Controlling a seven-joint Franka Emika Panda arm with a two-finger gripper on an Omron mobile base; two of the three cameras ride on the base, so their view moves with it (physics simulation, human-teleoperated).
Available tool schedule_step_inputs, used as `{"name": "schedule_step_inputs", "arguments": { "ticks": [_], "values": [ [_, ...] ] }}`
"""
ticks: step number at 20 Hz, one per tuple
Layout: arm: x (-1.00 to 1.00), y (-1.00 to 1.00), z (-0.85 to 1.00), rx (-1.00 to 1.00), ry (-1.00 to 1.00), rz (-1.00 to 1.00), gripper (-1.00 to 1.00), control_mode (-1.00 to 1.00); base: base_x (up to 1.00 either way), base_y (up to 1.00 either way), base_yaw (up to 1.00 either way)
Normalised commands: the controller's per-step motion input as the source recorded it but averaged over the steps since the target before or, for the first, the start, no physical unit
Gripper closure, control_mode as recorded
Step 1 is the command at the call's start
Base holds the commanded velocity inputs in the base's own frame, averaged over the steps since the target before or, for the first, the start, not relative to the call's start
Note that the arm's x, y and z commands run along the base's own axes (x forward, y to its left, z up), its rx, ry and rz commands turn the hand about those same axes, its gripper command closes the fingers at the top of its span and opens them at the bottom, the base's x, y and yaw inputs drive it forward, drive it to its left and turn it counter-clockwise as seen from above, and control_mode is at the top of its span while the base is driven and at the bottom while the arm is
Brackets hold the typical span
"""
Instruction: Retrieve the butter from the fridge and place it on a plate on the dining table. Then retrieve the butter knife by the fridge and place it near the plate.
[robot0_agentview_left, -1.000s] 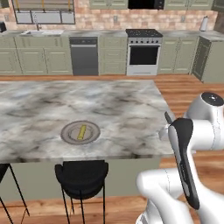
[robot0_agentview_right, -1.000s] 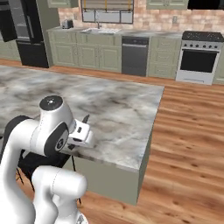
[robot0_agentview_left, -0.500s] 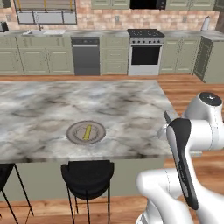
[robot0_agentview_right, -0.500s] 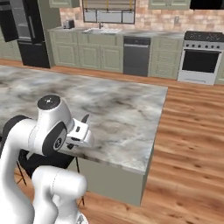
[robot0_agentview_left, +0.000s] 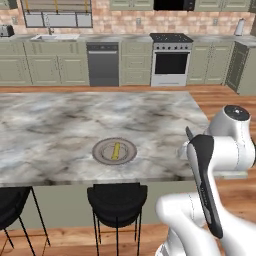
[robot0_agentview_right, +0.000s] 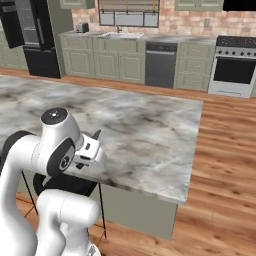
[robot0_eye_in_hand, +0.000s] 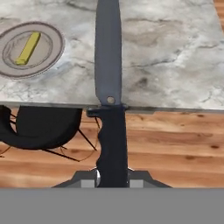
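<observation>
Butter (robot0_agentview_left: 116, 149) lies flat in the middle of the round plate (robot0_agentview_left: 102, 155), which sits on the marble table (robot0_agentview_left: 60, 120) near its front edge. Nothing else is on the plate. The butter knife (robot0_eye_in_hand: 109, 70) is gripped tight by the jaws at its dark handle. Its blade reaches in over the tabletop, beside the plate but not touching it. The handle's bottom is cut off in the hand view. A black stool (robot0_agentview_left: 116, 200) stands tucked partly under the table.

The dining table (robot0_agentview_left: 75, 115) is bare marble apart from the plate (robot0_agentview_left: 114, 151) with the butter (robot0_agentview_left: 116, 149) near its front edge. Black stools (robot0_agentview_left: 116, 198) stand under that edge, below tabletop level.
</observation>
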Motion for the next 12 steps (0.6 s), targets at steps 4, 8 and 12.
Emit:
{"name": "schedule_step_inputs", "arguments": {
  "ticks": [4, 8, 12],
  "values": [
    [0.53, 0.16, 0.0, -0.01, 0.04, 0.0, 1.0, -1.0, 0.0, 0.0, 0.0],
    [0.66, 0.11, 0.0, -0.01, 0.05, 0.0, 1.0, -1.0, 0.0, 0.0, 0.0],
    [0.65, 0.0, -0.01, 0.0, 0.06, 0.04, 1.0, -1.0, 0.0, 0.0, 0.0]
  ]
}}
